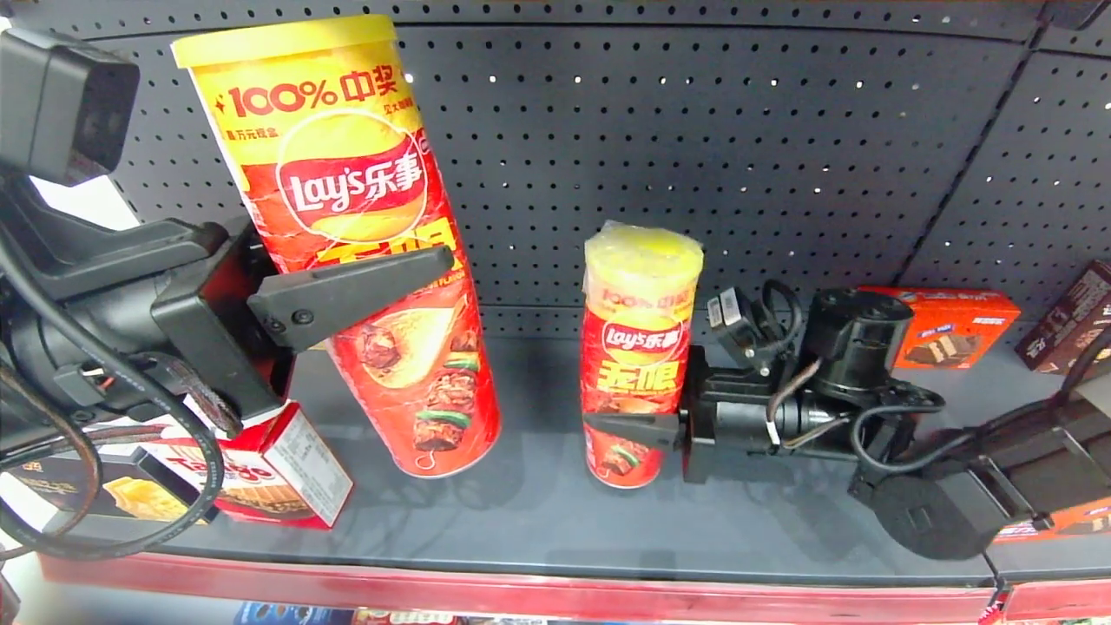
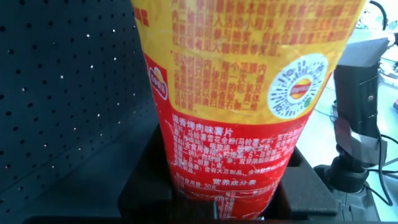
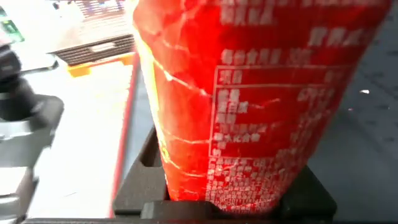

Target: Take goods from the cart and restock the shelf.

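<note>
Red/yel. tall can (image 1: 347, 200), short can (image 1: 638, 347)

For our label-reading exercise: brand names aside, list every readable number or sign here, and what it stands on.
"100%": large chip can, near its lid.
"100%": small chip can, near its lid.
Scan code: large can's back, no words.
Fine print on both cans and the orange box: too small or blurred.

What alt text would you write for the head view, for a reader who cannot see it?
Two chip canisters are gripped at a grey shelf: the left pincer holds the tall canister tilted, and the right pincer holds the shorter canister upright. A red box and an orange box flank them, before a black pegboard.
</note>
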Robot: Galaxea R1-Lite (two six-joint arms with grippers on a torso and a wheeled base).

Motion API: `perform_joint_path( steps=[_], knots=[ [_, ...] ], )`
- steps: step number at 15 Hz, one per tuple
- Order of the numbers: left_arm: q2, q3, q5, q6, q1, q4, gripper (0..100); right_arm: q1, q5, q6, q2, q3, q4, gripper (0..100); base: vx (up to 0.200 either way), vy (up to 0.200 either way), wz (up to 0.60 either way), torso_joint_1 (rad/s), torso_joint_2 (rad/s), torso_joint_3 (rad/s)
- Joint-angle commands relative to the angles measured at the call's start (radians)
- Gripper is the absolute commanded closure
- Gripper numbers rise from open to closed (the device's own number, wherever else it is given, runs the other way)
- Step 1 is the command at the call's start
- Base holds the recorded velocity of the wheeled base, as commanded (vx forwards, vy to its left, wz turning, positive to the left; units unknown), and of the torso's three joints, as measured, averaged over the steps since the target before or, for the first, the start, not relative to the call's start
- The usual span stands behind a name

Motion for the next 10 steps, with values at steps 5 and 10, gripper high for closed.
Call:
perform_joint_path(
  steps=[5,10],
  knots=[
    [-0.011,0.027,0.001,0.000,0.001,-0.002,100,0.052,-0.054,-0.001,0.035,0.237,-0.251,100,0.000,0.000,0.00,0.000,0.00,0.000],
    [-0.019,0.034,0.008,0.000,0.001,0.000,100,0.008,-0.044,-0.002,0.053,0.240,-0.257,100,0.000,0.000,0.00,0.000,0.00,0.000]
  ],
)
